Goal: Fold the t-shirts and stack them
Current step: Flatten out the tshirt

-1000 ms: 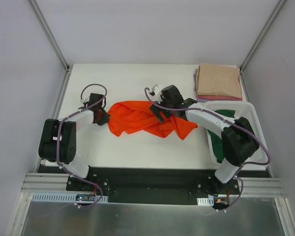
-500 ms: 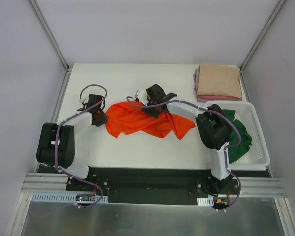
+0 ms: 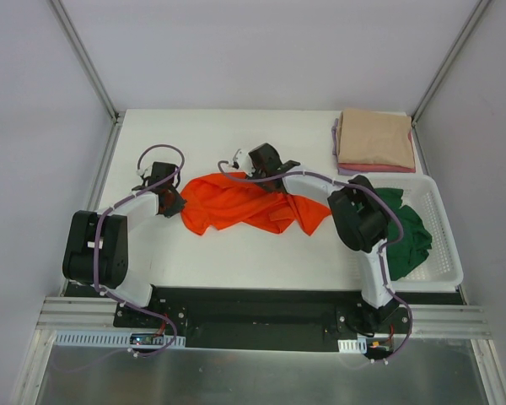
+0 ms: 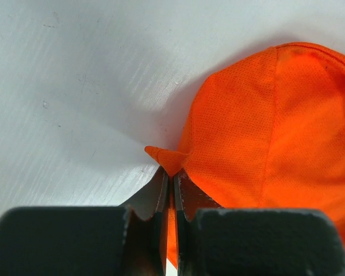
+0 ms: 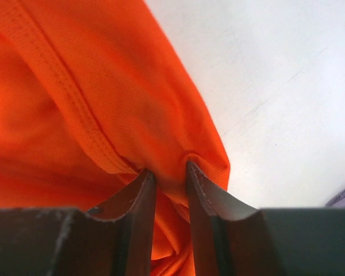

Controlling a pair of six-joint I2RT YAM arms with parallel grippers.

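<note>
A bright orange t-shirt [image 3: 236, 202] lies crumpled in the middle of the white table [image 3: 202, 139]. My left gripper [image 3: 175, 202] is at its left edge, shut on a small corner of the orange cloth [image 4: 230, 126]; that corner pokes out past the closed tips [image 4: 171, 175]. At the shirt's far edge, my right gripper [image 3: 268, 177] has its fingers pressed on either side of a bunched fold [image 5: 169, 172] of the orange t-shirt [image 5: 75, 86]. A dark green t-shirt [image 3: 409, 228] lies loose in the basket. Folded beige and pink t-shirts [image 3: 375, 139] are stacked at the back right.
The white slatted basket [image 3: 445, 245] stands at the right edge of the table, beside the right arm's base. The folded stack sits just behind it. Metal frame posts rise at the table's two back corners.
My right gripper moved left along the shirt's far edge and closed from wide open onto a fold of the orange cloth. The left gripper kept its hold and stayed put.
</note>
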